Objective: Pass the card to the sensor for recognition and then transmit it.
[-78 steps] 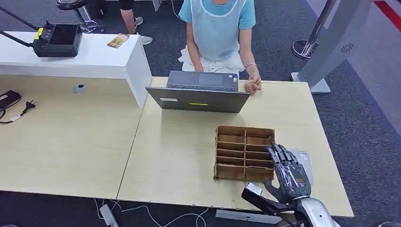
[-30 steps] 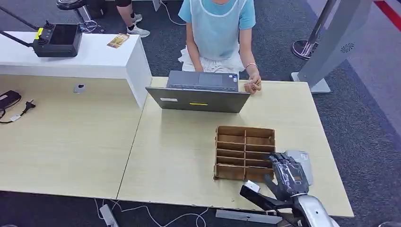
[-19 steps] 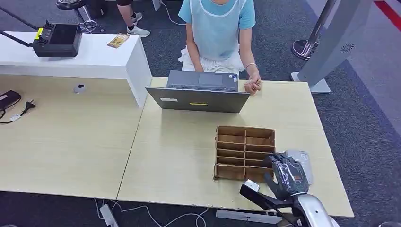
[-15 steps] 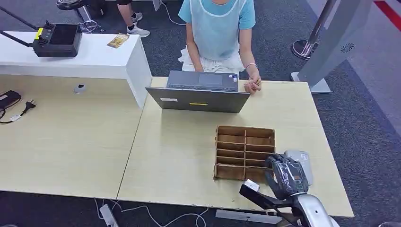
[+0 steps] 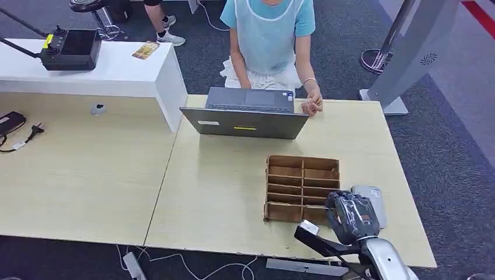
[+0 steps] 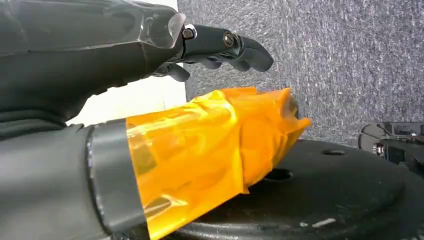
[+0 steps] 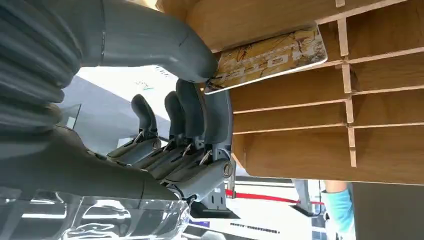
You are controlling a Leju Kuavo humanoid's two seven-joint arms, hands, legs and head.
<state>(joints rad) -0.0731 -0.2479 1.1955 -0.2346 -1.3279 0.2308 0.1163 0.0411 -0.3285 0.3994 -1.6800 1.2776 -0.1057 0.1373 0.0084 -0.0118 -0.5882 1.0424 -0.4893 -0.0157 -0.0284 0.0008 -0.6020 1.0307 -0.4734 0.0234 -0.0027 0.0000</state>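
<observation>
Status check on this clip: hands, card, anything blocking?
Right hand pinching card at the wooden organizer; card partly in a slot. Left hand hanging, holds nothing. Grey sensor beside organizer, nothing blocking.

A pale wood table stands on dark grey carpet, with a second pale wood table touching its left side, a white counter behind that, and a grey pillar beyond its far right corner.
</observation>
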